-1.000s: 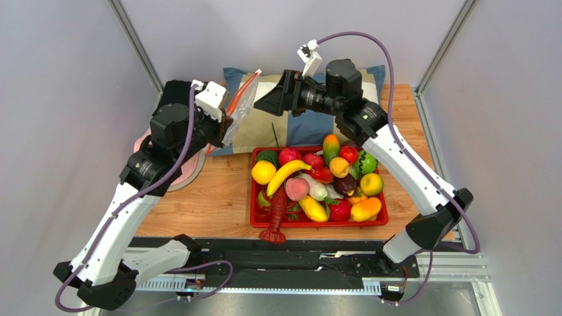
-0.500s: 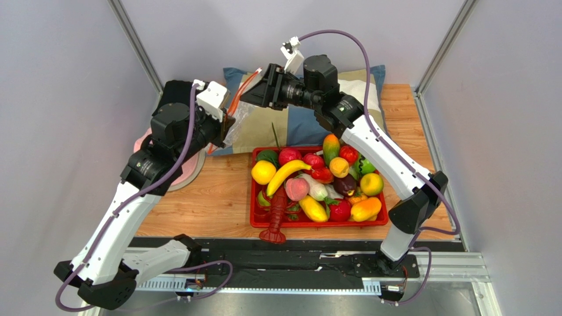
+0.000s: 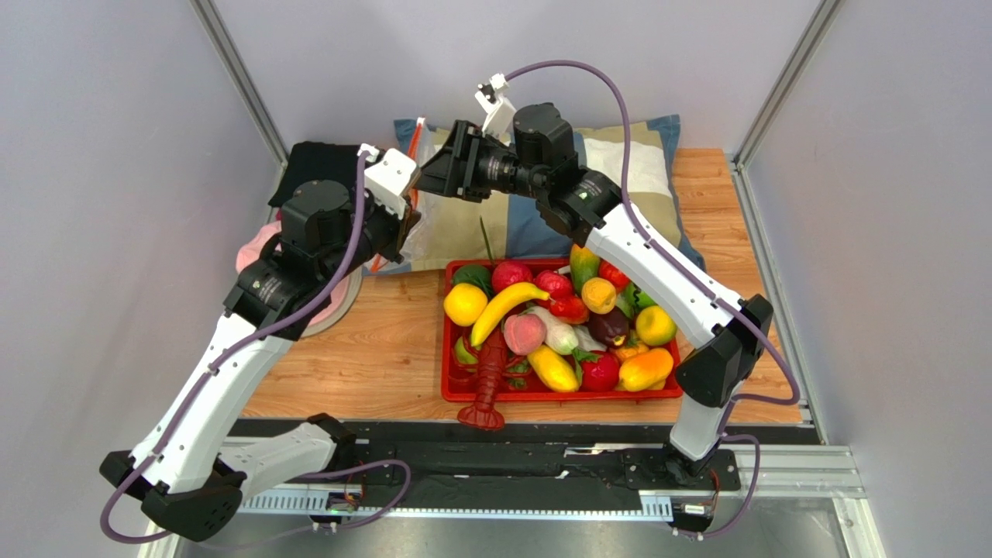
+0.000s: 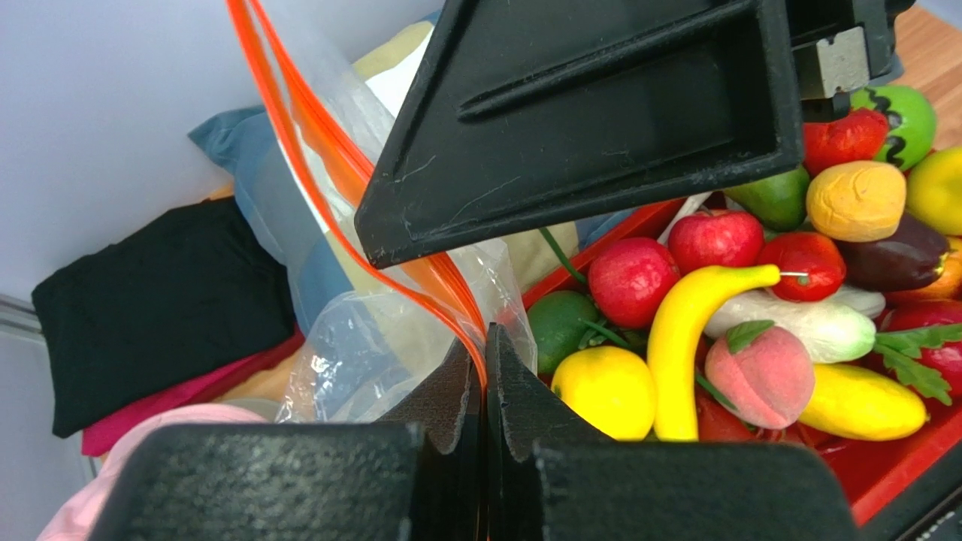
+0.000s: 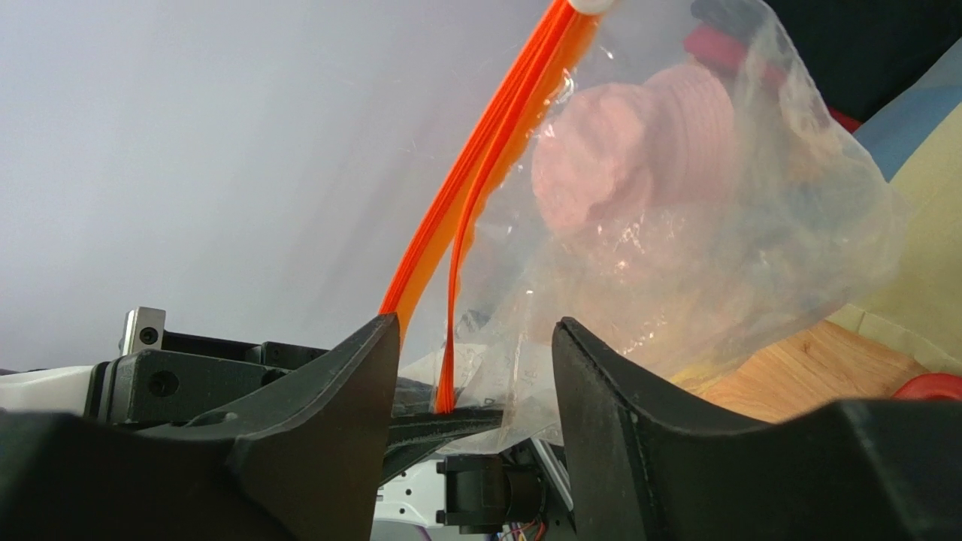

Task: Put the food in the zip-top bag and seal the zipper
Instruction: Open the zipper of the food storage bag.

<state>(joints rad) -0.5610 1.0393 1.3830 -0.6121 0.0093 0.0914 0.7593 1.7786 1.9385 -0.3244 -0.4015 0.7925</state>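
My left gripper is shut on the orange-red zipper of the clear zip-top bag and holds the bag up in the air at the back left. My right gripper is open, and its fingers straddle the zipper strip at the bag's mouth without closing on it. The bag hangs crumpled, and I see no food in it. The food lies in a red tray: a yellow banana, a pink peach, an orange-green mango and several others.
A patchwork pillow lies at the back. A pink hat and a black cloth lie at the back left. A red toy lobster hangs over the tray's front edge. Metal frame posts stand at both back corners.
My right gripper has swung left to the bag, and its open fingers now bracket the zipper. My left gripper has shifted slightly right, still holding the bag.
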